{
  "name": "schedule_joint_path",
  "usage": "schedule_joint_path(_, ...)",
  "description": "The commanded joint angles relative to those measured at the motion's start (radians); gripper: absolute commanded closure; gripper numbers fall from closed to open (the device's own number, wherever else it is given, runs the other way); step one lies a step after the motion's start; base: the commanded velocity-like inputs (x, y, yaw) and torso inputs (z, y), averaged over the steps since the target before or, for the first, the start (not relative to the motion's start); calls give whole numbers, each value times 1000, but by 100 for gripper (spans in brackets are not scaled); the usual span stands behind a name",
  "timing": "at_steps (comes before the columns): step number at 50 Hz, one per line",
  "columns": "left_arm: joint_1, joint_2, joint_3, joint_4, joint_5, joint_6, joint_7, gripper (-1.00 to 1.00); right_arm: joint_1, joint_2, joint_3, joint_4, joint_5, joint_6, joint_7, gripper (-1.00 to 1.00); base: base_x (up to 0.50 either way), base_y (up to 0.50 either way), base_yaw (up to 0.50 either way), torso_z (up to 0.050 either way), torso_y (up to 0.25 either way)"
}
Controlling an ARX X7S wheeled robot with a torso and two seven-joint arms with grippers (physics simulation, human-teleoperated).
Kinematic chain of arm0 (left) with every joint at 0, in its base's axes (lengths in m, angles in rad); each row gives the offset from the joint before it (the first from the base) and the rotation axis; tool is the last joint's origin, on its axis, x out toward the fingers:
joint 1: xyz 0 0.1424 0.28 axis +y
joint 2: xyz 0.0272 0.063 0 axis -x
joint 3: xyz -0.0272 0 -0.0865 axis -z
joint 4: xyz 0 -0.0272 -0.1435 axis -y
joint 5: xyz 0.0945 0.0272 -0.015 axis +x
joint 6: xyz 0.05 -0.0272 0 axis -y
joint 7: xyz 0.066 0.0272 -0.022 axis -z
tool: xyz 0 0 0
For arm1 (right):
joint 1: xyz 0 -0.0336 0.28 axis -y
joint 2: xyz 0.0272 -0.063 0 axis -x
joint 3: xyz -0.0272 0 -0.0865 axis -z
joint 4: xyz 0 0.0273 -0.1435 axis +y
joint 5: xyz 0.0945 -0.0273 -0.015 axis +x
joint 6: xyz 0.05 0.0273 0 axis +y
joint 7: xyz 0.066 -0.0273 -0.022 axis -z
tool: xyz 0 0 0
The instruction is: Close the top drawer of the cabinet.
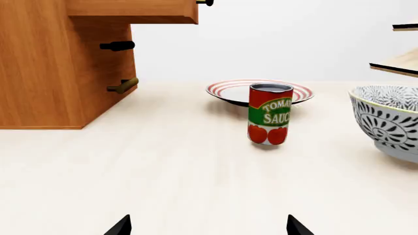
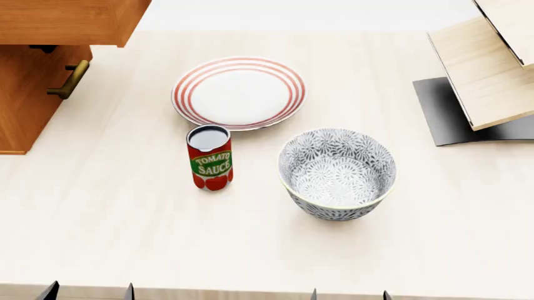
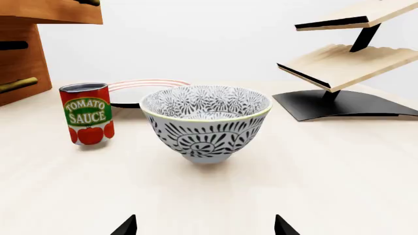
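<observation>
Approach not begun: top drawer (image 2: 62, 22) jutting from cabinet (image 2: 25, 106) far left. Both grippers (image 2: 87, 291) (image 2: 349, 294) waiting near, fingers apart; the left needs reaching drawer's front.

Striped plate (image 2: 239, 92), tomato sauce can (image 2: 209, 157) upright just before it, patterned bowl (image 2: 337, 173), pale rack (image 2: 488, 69)

The top drawer (image 2: 71, 22) and cabinet (image 2: 29, 103) are cropped; both hands show only fingertips
</observation>
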Motion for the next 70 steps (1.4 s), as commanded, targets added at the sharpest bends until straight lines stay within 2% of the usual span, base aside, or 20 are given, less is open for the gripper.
schedule_joint_path(1, 0, -10, 11, 0, -10, 0, -11, -100, 0, 9, -13, 0, 9, 0, 13, -100, 0, 0, 0, 0, 0)
schedule_joint_path(11, 6, -44, 52, 30, -33, -8, -47, -100, -6, 43, -36, -53, 72, 40, 35, -100, 0, 0, 0, 0, 0)
schedule_joint_path(18, 42, -74, 32, 248, -56, -29, -72, -100, -79, 77, -2, -320, 87, 97, 86, -100, 0, 0, 0, 0, 0)
schedule_joint_path(24, 95, -100, 63, 410, -18, 9, -77, -100, -97, 93, 9, -419, 106, 128, 101, -100, 0, 0, 0, 0, 0)
schedule_joint_path(28, 99, -108, 76, 479, -26, -35, -72, -100, -113, 101, 8, -478, 111, 140, 111, -100, 0, 0, 0, 0, 0)
schedule_joint_path(35, 84, -116, 96, 482, -6, -39, -90, -100, -120, 118, 3, -519, 117, 144, 118, -100, 0, 0, 0, 0, 0)
schedule_joint_path(50, 43, -126, 119, 419, 12, -40, -123, -100, -103, 128, -19, -442, 84, 108, 155, -100, 5, 0, 0, 0, 0)
schedule_joint_path(70, 36, -144, 157, 395, 68, -15, -173, -100, -102, 147, -47, -420, 94, 75, 163, -100, 437, 0, 0, 0, 0)
